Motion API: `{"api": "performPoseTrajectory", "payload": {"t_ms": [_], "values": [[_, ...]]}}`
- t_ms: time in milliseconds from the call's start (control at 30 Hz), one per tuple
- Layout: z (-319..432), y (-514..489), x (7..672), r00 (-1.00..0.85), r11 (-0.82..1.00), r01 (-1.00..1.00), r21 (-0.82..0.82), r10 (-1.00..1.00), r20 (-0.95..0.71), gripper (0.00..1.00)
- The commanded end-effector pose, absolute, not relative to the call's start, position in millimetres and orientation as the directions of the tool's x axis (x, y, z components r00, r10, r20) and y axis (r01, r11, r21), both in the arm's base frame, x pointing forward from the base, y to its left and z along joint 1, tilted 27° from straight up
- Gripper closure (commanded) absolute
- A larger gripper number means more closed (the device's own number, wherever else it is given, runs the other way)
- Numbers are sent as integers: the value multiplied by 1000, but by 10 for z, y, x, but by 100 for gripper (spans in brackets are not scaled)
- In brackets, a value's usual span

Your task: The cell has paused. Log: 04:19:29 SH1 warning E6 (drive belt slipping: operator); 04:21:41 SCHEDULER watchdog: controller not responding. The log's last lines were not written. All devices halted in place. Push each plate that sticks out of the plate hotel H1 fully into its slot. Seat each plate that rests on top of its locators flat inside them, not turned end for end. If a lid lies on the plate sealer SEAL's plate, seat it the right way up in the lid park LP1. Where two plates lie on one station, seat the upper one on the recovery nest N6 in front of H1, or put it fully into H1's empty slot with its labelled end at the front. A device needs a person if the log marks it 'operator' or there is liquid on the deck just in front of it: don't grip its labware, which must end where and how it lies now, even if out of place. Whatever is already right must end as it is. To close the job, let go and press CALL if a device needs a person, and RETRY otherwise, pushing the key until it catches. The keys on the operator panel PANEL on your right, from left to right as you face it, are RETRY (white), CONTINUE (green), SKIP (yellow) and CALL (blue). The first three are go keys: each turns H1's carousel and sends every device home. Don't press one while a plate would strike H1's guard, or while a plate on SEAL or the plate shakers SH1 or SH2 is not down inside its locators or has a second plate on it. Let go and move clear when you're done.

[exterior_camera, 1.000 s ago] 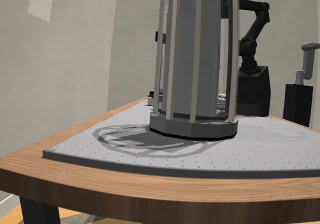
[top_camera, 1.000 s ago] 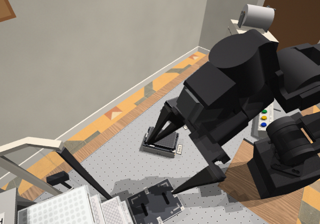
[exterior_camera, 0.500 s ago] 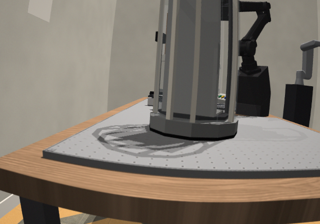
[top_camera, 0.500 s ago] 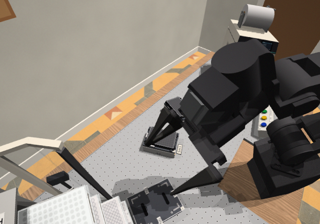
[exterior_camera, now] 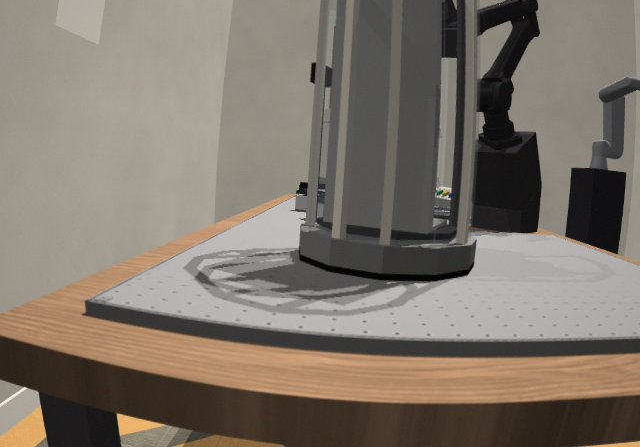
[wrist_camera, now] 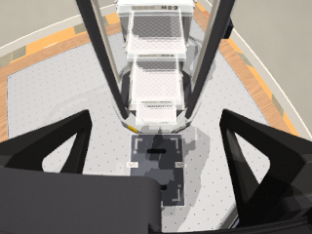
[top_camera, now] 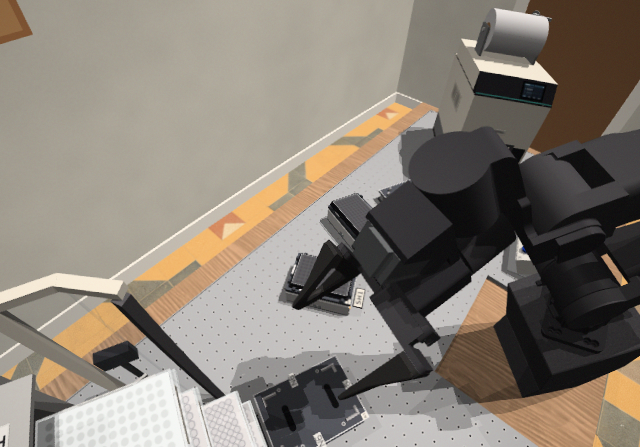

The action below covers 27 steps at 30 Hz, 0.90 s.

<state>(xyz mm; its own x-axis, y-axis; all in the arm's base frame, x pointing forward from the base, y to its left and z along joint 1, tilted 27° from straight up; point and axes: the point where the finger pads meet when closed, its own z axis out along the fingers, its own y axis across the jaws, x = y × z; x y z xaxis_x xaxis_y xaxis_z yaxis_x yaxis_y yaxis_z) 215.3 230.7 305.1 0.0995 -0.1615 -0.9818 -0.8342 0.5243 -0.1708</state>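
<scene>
The gripper is spread wide and empty, aimed at the plate hotel H1. Ahead and below, the recovery nest N6 is seen bare; beyond it, clear plates protrude from slots. A level, centred push along the slot axis is advised.

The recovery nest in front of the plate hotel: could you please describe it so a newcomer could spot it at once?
Find the tall plate hotel with its stacked pale plates. On the grey deck just before its foot lies the recovery nest, a flat dark square. Unlike the plates, it is dark, bears two slots and carries nothing.
</scene>
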Motion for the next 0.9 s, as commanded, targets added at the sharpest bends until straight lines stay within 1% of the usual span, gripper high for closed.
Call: {"api": "performPoseTrajectory", "payload": {"t_ms": [0,133,167,867], "values": [[3022,2357,2182,123,521,-833,-186,-153,-981,0],[2986,2365,2200,123,522,-832,-186,-153,-981,0],[3170,2346,2202,138,529,-827,-190,-136,-981,0],[3170,2346,2202,138,529,-827,-190,-136,-981,0]]}}
